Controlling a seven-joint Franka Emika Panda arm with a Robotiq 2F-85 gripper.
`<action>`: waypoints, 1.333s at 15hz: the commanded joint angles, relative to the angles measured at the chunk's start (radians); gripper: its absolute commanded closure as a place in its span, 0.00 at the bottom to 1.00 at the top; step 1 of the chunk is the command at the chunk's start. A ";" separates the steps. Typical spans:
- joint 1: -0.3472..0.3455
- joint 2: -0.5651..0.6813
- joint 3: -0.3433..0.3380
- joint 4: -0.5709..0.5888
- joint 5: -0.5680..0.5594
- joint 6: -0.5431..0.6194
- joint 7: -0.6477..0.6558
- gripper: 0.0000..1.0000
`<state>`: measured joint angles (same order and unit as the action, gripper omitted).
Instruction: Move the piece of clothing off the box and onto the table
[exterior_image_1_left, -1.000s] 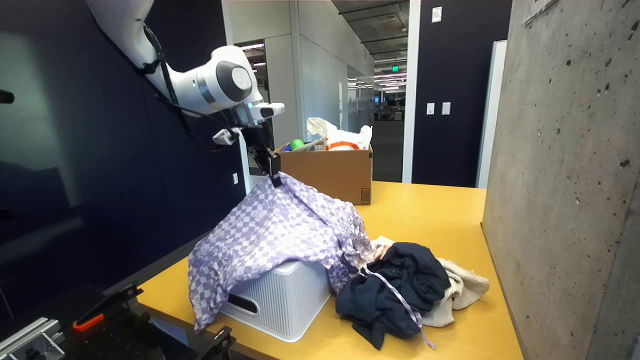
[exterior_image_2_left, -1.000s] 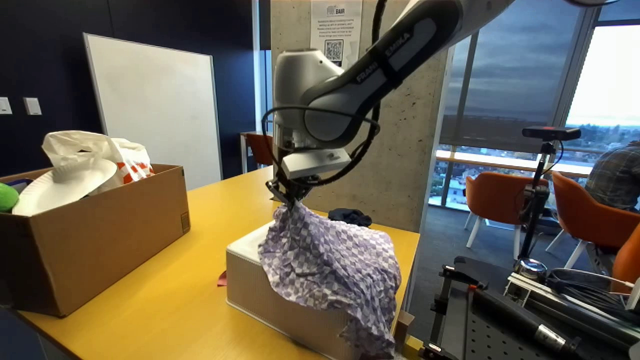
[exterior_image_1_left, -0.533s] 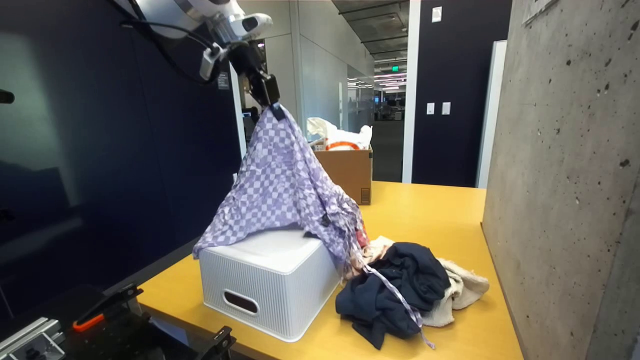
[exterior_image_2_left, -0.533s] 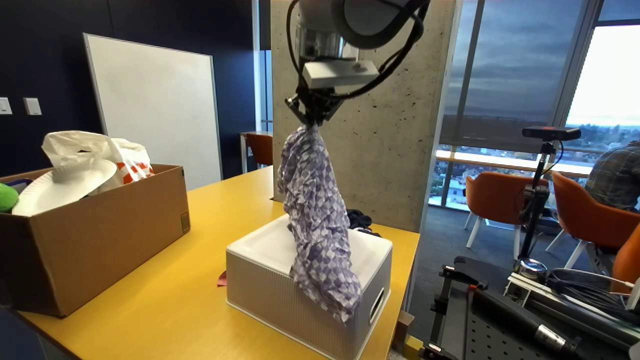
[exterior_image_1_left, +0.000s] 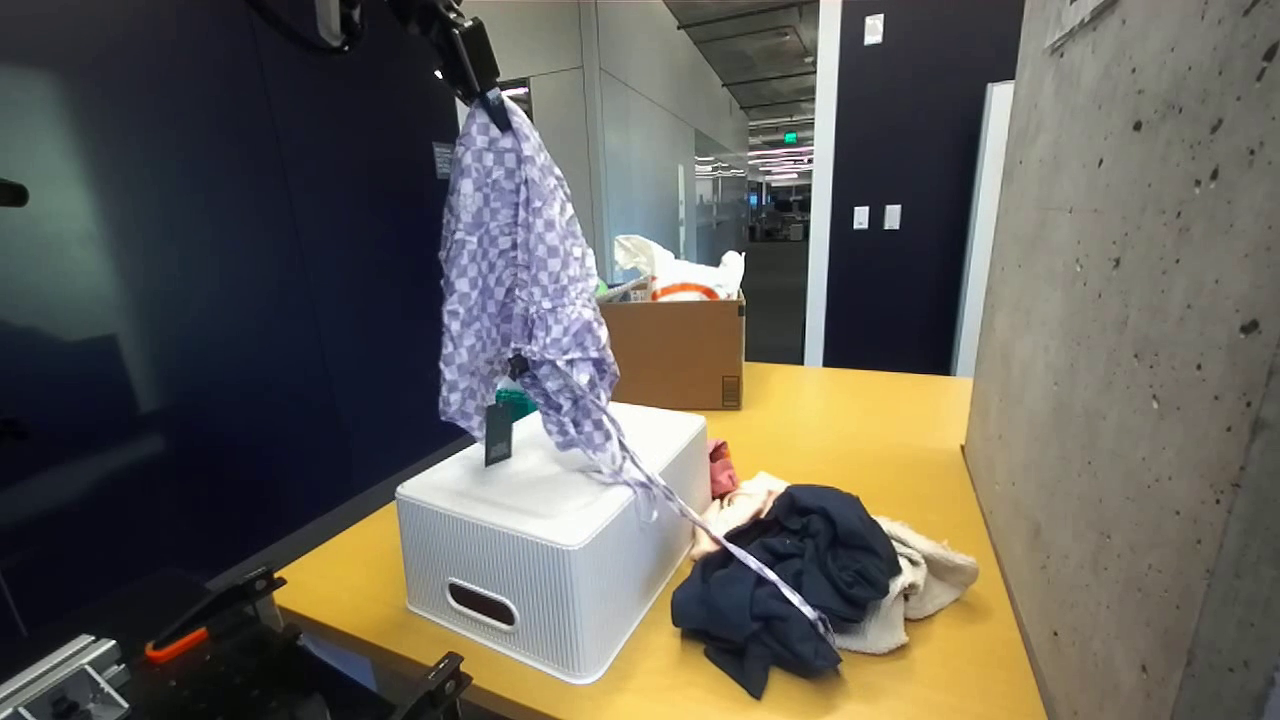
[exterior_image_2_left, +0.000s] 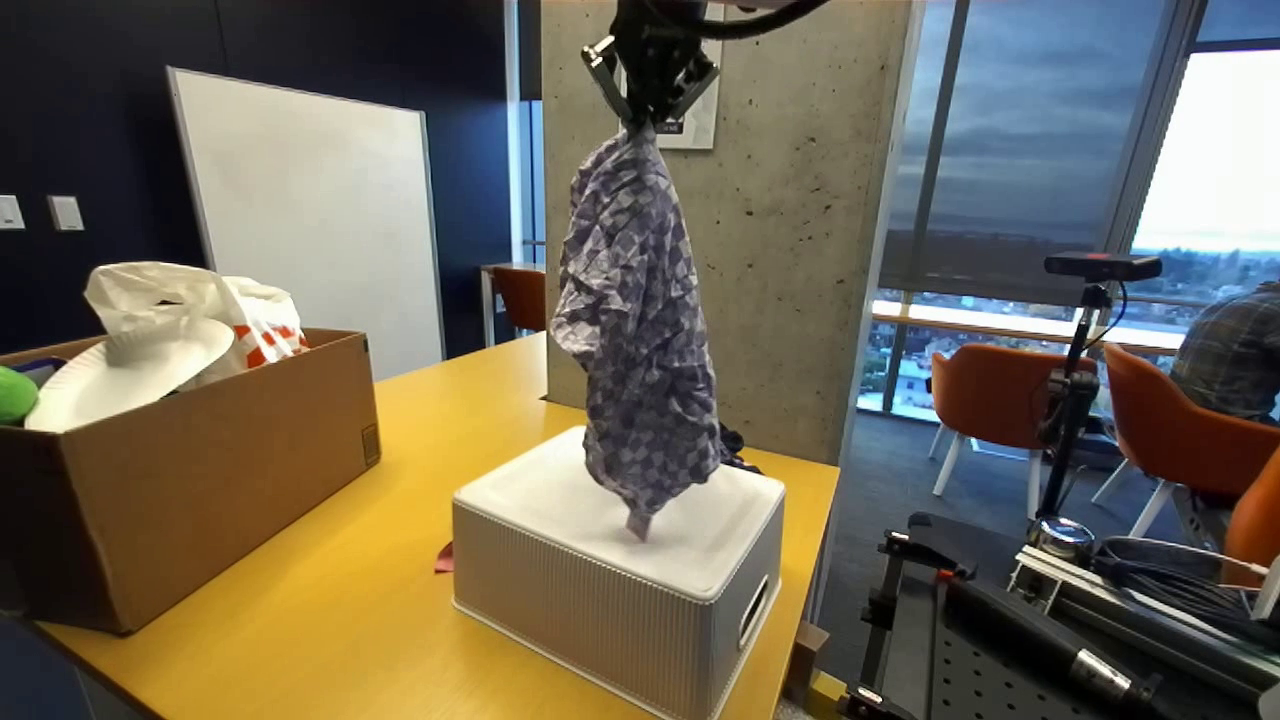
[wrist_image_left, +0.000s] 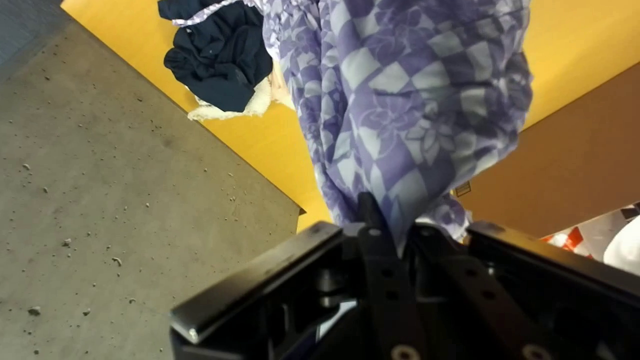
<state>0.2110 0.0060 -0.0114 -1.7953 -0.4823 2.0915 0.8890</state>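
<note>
Cloth with purple and white checks is hanging in the air above the white box, as I see it in an exterior view. The claw is narrow, nipping this cloth at its top. Whether the lower end touches the box, I cannot tell. The box is standing near the left corner of the desk, close to the front edge. One dark tag dangles from the cloth, and a thin checked string goes slantwise down to the navy garment, which lies crumpled, together with cream fabric, between the box and the right edge of the desk.

In an exterior view with a whiteboard at the back, the cloth hangs long and folded over the middle of the box, and the claw pinches it from above. Here the box is close to the right edge of the desk. By the left edge stands a carton with a paper plate and a white bag inside. Red fabric peeps out beside the box.

In the wrist view, two fingers show at the bottom and squeeze the gathered cloth between them. The navy garment lies near the desk edge which follows the concrete wall.
</note>
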 joint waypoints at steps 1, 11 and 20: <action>-0.054 0.006 0.040 -0.022 0.082 0.051 -0.047 0.99; -0.109 0.157 0.003 -0.123 0.137 0.190 -0.039 0.99; -0.063 0.417 -0.030 -0.047 0.039 0.189 0.021 0.99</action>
<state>0.1221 0.3444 -0.0424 -1.8995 -0.4583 2.2736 0.9207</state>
